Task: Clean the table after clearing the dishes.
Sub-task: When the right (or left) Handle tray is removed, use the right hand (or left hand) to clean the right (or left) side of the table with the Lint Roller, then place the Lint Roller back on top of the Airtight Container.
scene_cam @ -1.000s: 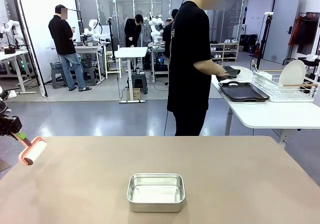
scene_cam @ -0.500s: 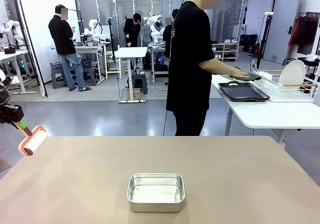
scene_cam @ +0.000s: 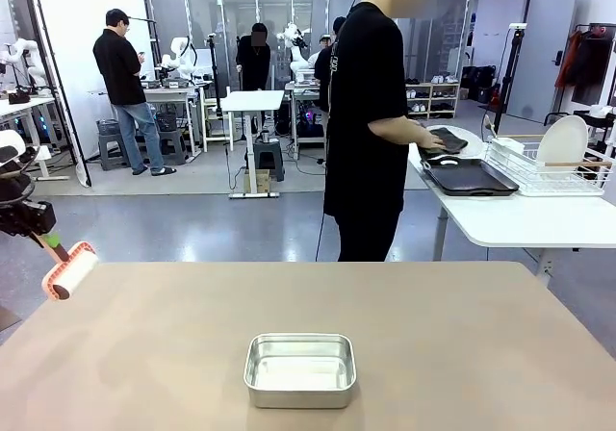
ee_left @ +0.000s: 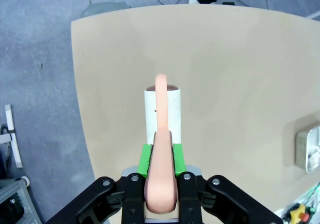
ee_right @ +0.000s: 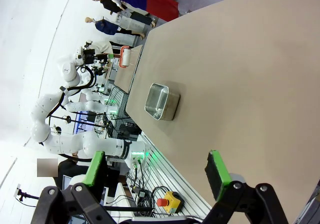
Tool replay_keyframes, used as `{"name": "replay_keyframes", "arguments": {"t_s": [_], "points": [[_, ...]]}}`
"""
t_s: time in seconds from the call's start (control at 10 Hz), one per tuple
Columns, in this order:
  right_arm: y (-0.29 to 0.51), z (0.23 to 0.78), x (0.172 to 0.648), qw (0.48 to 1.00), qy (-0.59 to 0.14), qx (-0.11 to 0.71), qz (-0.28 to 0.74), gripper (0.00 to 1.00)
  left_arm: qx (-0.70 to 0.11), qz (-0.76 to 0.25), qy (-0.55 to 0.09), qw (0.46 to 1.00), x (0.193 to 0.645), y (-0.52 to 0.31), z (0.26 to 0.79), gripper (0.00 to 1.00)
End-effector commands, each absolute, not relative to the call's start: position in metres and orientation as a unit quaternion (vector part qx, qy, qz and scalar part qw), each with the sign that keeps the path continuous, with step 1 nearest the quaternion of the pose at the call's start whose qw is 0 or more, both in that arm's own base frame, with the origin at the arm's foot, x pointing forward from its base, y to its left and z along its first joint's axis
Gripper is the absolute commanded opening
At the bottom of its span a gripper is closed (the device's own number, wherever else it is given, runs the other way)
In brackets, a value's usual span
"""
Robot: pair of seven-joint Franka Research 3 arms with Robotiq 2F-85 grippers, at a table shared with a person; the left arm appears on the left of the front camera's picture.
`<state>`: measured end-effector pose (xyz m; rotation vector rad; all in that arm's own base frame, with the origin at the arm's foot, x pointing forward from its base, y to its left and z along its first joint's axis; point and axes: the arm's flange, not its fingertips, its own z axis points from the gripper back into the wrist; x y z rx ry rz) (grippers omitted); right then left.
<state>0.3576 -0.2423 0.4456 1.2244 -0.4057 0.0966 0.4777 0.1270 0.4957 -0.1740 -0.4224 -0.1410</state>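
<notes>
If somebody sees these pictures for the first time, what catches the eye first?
The shiny steel pan alone on the bare beige table, near its front edge. Next, the pink lint roller gripped in the left tool over the table's left edge.

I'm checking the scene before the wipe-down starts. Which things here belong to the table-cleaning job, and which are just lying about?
Part of the job:
- table, beige top
- lint roller, held shut in the left end effector above the table's left edge
- steel pan

Just lying about:
- dark trays that the person is handling on the white side table
- dish rack
</notes>
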Motion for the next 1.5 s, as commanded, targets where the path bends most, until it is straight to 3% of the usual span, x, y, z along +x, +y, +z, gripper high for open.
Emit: {"name": "replay_keyframes", "arguments": {"t_s": [0.0, 1.4], "points": [[-0.2396, 0.4484, 0.3558, 0.8, -0.191, 0.568, 0.041, 1.0, -0.087, -0.07, -0.214, 0.97, 0.4773, 0.1311, 0.4978, 0.21], [-0.2396, 0.4484, 0.3558, 0.8, -0.191, 0.568, 0.041, 1.0, -0.087, -0.07, -0.214, 0.97, 0.4773, 0.1311, 0.4978, 0.21]]}}
